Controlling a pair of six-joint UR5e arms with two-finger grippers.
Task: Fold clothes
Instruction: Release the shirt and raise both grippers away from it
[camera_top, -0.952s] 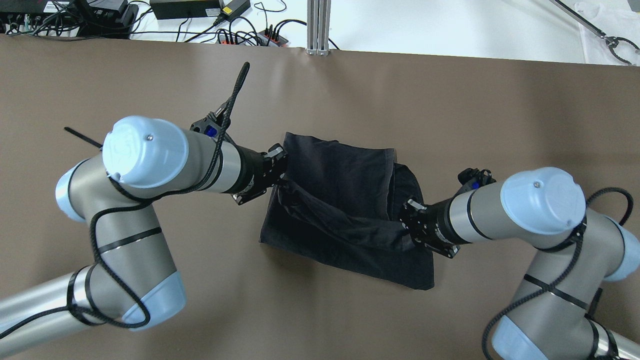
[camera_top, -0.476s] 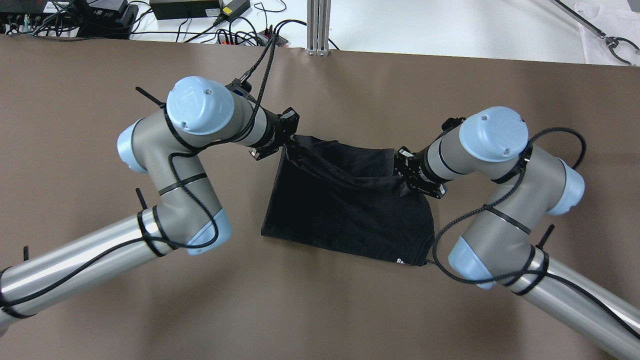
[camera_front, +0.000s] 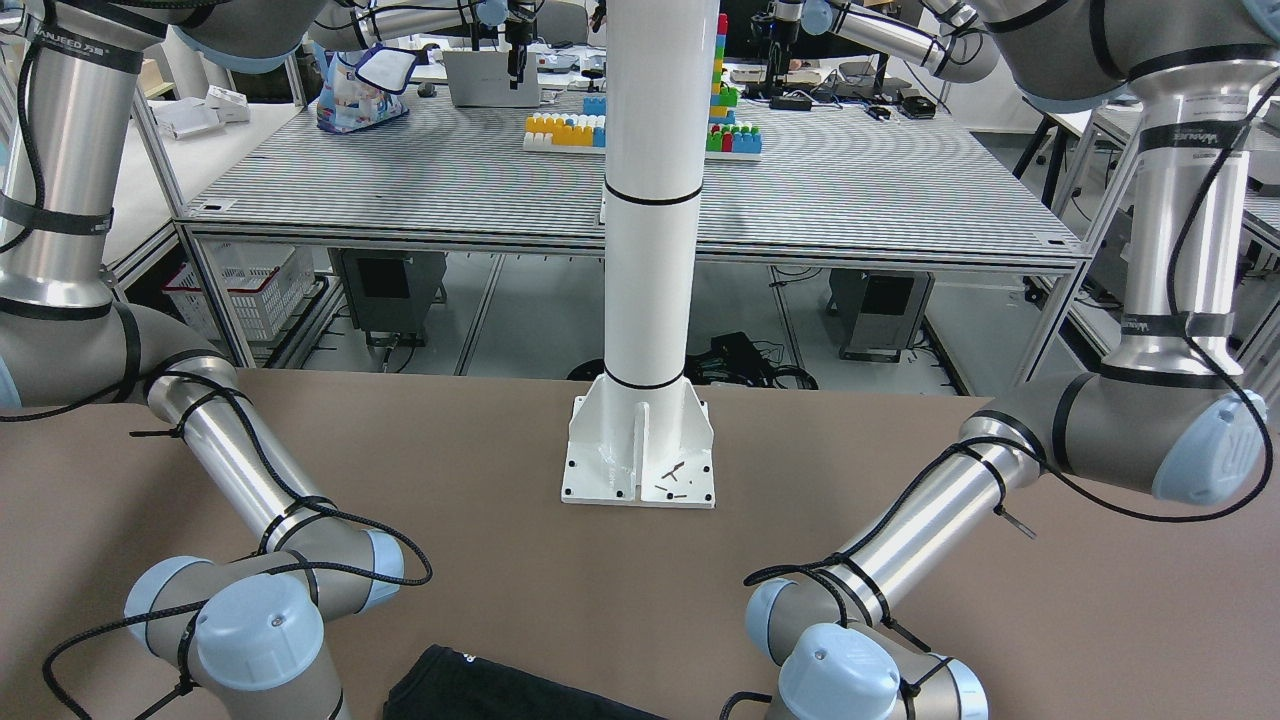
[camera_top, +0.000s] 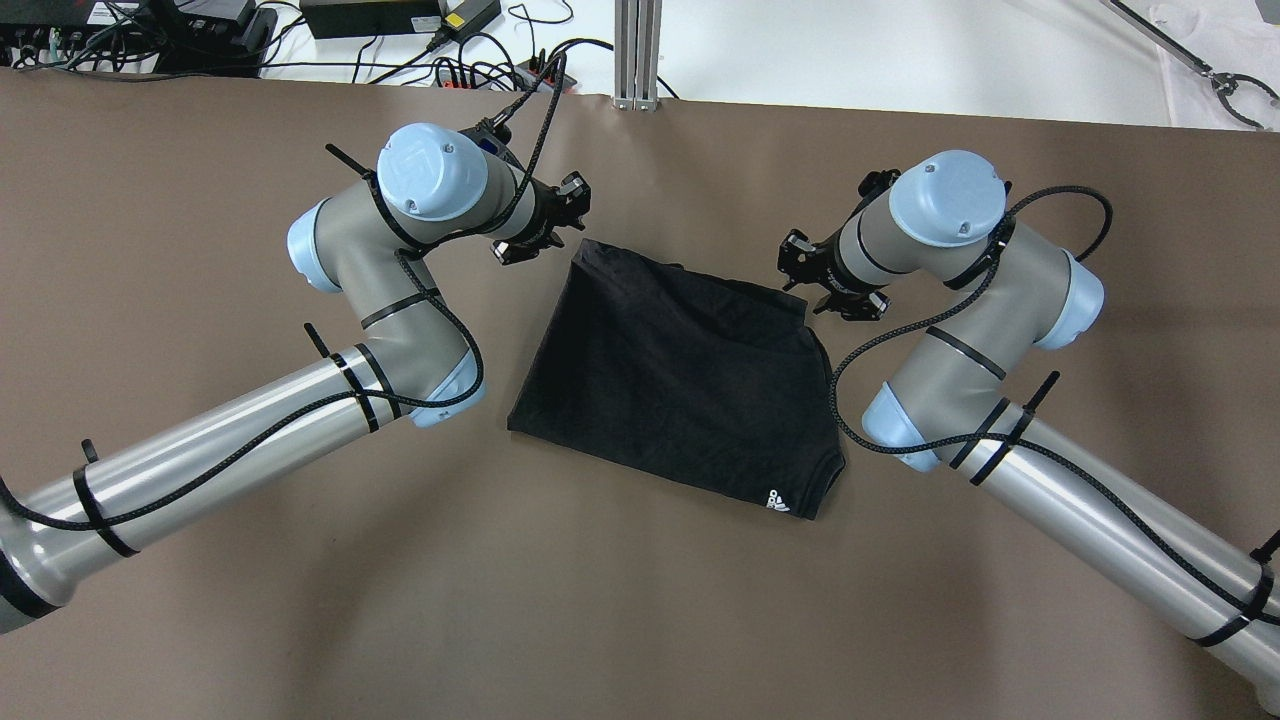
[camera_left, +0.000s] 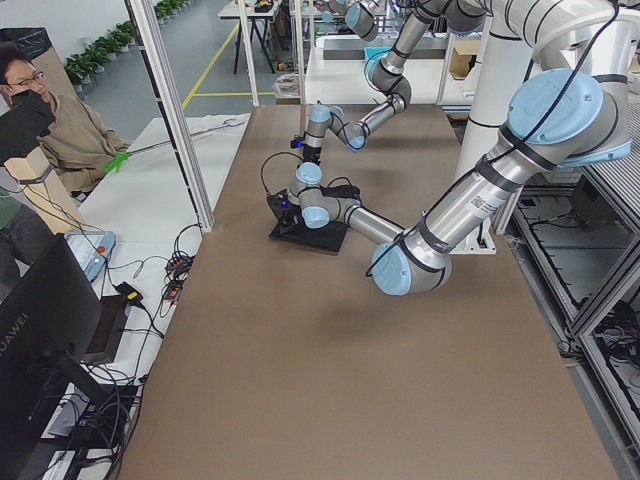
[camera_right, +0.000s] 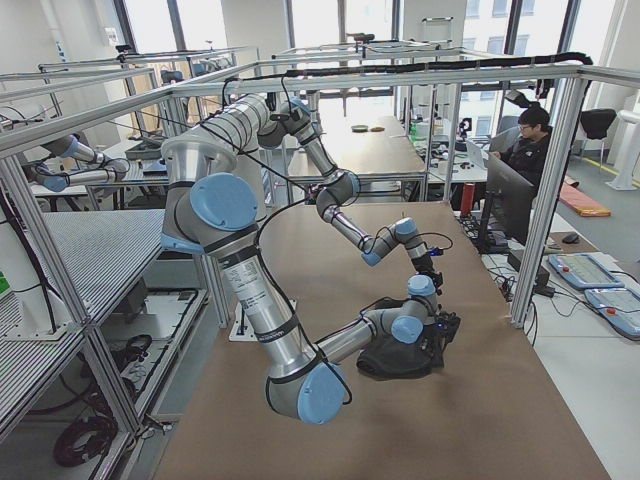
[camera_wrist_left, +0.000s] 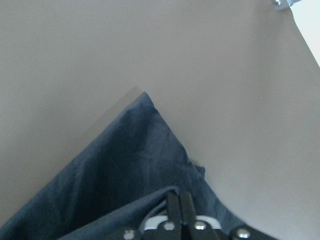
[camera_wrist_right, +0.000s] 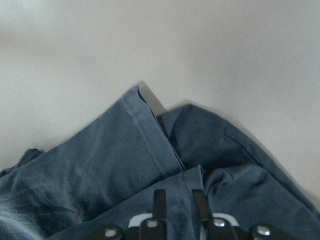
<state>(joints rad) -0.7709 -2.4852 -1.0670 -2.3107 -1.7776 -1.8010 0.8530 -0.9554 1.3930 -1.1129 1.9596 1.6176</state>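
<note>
The clothes (camera_top: 680, 370), one black garment, lie folded flat in the middle of the brown table (camera_top: 200, 560), a small white logo (camera_top: 775, 497) at the near right corner. My left gripper (camera_top: 572, 240) sits over the far left corner. In the left wrist view its fingers (camera_wrist_left: 179, 200) are slightly apart, opening, with the cloth (camera_wrist_left: 125, 175) below them. My right gripper (camera_top: 805, 290) is at the far right corner. The right wrist view shows its fingers (camera_wrist_right: 178, 197) a little apart, open, with the cloth (camera_wrist_right: 100, 170) lying under them. One garment corner (camera_front: 500, 690) shows in the front-facing view.
A white pillar (camera_front: 645, 200) stands on a bolted base (camera_front: 640, 450) at the robot's side of the table. Cables and power units (camera_top: 400, 15) and an aluminium post (camera_top: 635, 50) line the far edge. Seated people (camera_left: 40, 110) (camera_right: 525, 140) are off the table.
Both grippers carried the near edge of the garment over to its far edge, and the lifted layer now lies flat. The white logo has come into view.
</note>
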